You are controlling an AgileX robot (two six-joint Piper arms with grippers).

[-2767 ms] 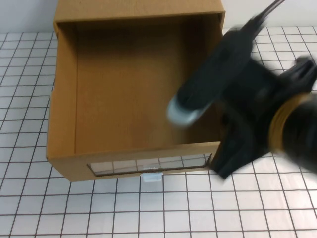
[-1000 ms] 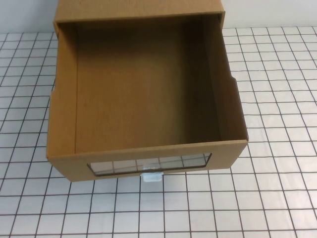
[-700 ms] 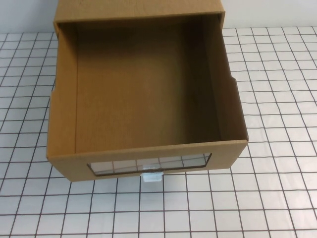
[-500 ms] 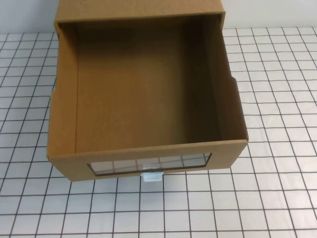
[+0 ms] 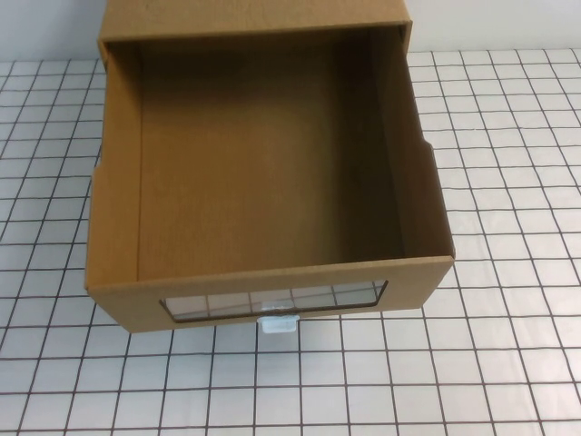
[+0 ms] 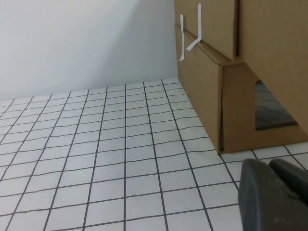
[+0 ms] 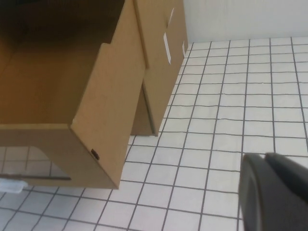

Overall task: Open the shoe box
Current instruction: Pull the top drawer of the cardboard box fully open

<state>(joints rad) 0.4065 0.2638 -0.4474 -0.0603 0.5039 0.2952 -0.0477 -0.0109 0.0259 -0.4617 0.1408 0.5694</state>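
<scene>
**Shoe box open, both arms backed off**

Shoe box (image 5: 118,300) sits mid-surface (image 5: 508,363). Its drawer (image 5: 263,163) is slid out of the sleeve (image 5: 254,16) toward the robot and is empty, with the clear pull tab (image 5: 278,324) at the front. The task looks done, so the next move is just to stay clear. Left gripper (image 6: 269,163) is clenched and empty, near the box's left side. Right gripper (image 7: 266,155) is clenched and empty, off its right front corner. Earlier the right arm hung over the box's right edge; it's now gone from the high view, and the box is unmoved.

Shoe box (image 5: 254,18) open: drawer (image 5: 263,163) slid out, w/ window (image 5: 272,302) + clear tab (image 5: 278,324) at front.
</scene>
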